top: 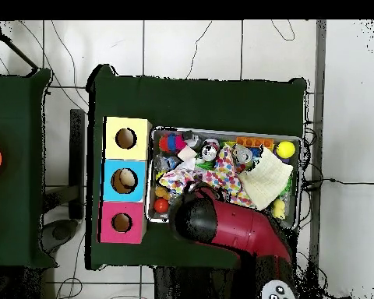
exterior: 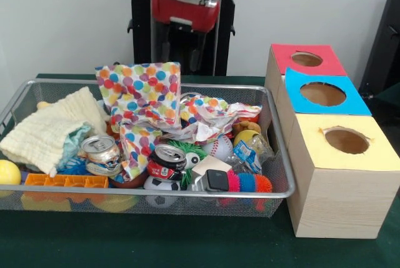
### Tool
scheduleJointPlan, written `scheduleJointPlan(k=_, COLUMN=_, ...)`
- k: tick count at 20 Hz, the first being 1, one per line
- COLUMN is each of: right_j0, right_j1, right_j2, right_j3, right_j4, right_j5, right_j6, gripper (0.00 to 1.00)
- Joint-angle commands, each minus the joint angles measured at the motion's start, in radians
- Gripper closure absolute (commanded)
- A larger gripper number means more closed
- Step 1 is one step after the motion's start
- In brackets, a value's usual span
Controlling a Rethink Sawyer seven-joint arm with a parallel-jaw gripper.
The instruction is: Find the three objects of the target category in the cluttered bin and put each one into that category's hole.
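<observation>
While the arm (top: pixel 229 226) hangs over the bin's (exterior: pixel 278 149) edge, its fingers are open; crushed cans (exterior: pixel 166 160) lie among the clutter.

The silver wire-mesh bin (exterior: pixel 275 155) looks like fine metal, holding two dented shiny metal cans (exterior: pixel 100 150), a crinkled glossy polka-dot paper sheet (exterior: pixel 140 90), a soft pale-yellow waffle-weave cloth (exterior: pixel 47 130) and a smooth orange plastic tray (exterior: pixel 65 181); the three matt wood-grain boxes (exterior: pixel 331 202) stand on matt dark-green tabletop (exterior: pixel 156 243) cloth
</observation>
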Motion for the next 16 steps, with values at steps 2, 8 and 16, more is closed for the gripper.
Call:
scheduleJointPlan(k=2, right_j0=0.088, right_j1=-0.027, right_j2=0.013, right_j3=-0.020, right_j4=0.075, right_j5=0.117, right_j6=0.231, gripper=0.00)
scheduleJointPlan(k=8, right_j0=0.136, right_j1=0.071, right_j2=0.017, right_j3=-0.021, right_j4=0.161, right_j5=-0.009, right_j6=0.303, gripper=0.00)
scheduleJointPlan(k=16, right_j0=0.108, right_j1=0.181, right_j2=0.054, right_j3=-0.049, right_j4=0.246, right_j5=-0.124, right_j6=0.281, gripper=0.00)
